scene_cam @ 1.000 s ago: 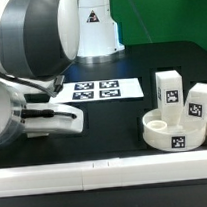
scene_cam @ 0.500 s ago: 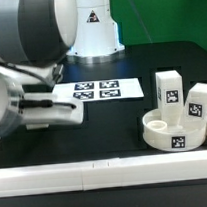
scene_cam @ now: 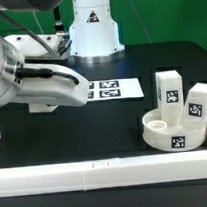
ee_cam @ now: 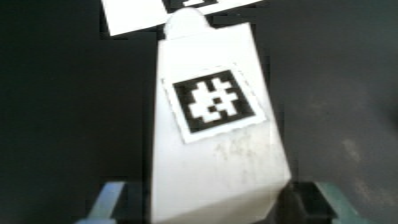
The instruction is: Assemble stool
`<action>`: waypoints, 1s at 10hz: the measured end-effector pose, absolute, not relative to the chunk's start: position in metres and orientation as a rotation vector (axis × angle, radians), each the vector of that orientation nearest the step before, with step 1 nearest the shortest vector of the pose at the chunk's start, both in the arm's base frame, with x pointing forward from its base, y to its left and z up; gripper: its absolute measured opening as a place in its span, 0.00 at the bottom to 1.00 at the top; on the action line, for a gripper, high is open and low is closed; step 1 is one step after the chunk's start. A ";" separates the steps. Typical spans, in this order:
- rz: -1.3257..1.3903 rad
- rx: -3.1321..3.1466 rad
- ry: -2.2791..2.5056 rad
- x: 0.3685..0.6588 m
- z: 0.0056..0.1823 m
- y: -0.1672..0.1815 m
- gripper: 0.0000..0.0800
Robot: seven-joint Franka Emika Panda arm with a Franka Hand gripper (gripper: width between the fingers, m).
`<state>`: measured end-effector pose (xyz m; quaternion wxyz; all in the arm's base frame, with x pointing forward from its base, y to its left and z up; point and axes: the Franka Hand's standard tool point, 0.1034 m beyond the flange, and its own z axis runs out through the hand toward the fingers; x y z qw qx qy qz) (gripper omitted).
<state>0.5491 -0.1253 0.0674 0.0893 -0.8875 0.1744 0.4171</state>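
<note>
In the wrist view the gripper (ee_cam: 217, 203) has a white leg (ee_cam: 217, 150) clamped between its fingers (ee_cam: 114, 200), one against each long side. The leg's upper face carries a black-and-white square tag (ee_cam: 214, 100), a pattern with no letters. Its far end points at the marker board (ee_cam: 146, 12).

In the exterior view a long white rail (scene_cam: 106, 172) crosses the bottom of the frame. Behind it, at lower right, the round seat (scene_cam: 157, 136) lies on the black table (scene_cam: 103, 132), with a tag on its rim. In the seat a second leg (scene_cam: 169, 90) stands upright and a third leg (scene_cam: 199, 103) leans beside it, both tagged. The arm (scene_cam: 35, 81) fills the upper left and covers the marker board's left end. At top centre, the robot base (scene_cam: 95, 32) bears a sticker too small to read.
</note>
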 end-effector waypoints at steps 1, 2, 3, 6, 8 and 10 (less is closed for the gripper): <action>1.191 -2.669 0.523 0.555 0.066 -0.127 0.40; 1.166 -2.682 0.549 0.558 0.065 -0.126 0.40; 1.051 -2.744 0.582 0.570 0.068 -0.120 0.40; 0.741 -2.813 0.688 0.577 0.096 -0.082 0.40; 0.529 -2.877 0.702 0.581 0.099 -0.079 0.40; 0.287 -2.938 0.712 0.590 0.098 -0.077 0.40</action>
